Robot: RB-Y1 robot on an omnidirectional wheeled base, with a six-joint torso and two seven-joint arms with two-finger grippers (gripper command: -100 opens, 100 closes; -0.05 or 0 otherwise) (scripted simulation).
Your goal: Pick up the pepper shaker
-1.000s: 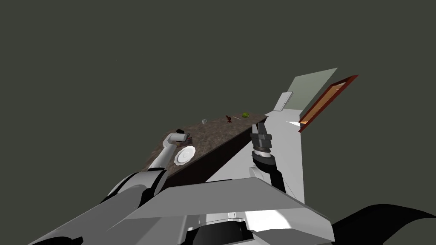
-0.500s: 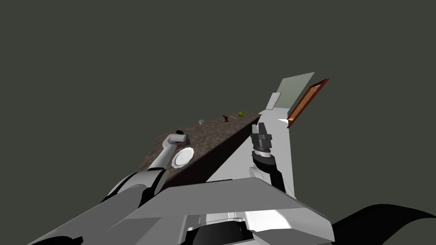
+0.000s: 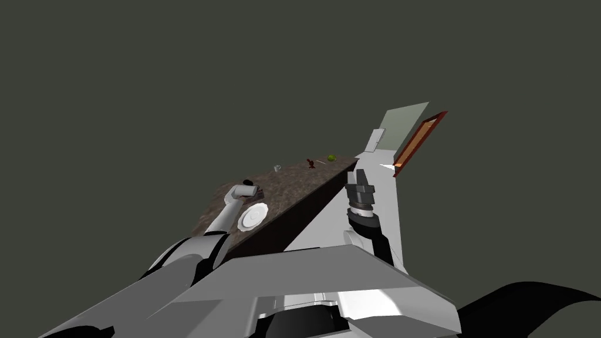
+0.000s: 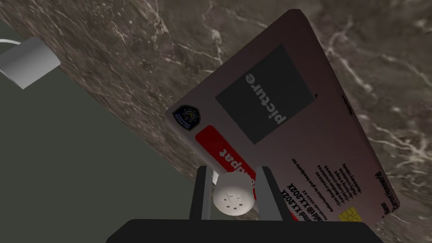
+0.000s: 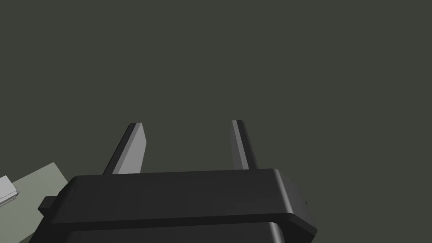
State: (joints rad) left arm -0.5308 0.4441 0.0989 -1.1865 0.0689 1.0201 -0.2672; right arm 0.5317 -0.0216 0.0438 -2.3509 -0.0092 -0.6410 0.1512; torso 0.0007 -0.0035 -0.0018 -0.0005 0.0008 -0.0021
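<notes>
The pepper shaker [image 4: 233, 197] is a small white cylinder with holes in its top. It stands on a brown marbled counter [image 4: 126, 55] near the counter's edge, partly over a large ID card [image 4: 278, 126]. My left gripper [image 4: 233, 171] has its two fingers against the shaker's sides, shut on it. In the head view the left gripper [image 3: 258, 191] sits low over the counter [image 3: 293, 188], just beyond a white plate [image 3: 253, 216]. My right gripper [image 3: 359, 176] is raised beside the counter's right end, and its fingers [image 5: 130, 147] stand open with nothing between them.
A small cup [image 3: 277, 168], a dark red object [image 3: 311, 164] and a green object [image 3: 331, 158] lie at the counter's far end. A white object [image 4: 27, 61] shows at the counter's edge beyond the left gripper. A red-framed picture [image 3: 419, 141] hangs on the far right.
The head view has shifted a little to the right, which is my own move. Both arms stay where they were.
</notes>
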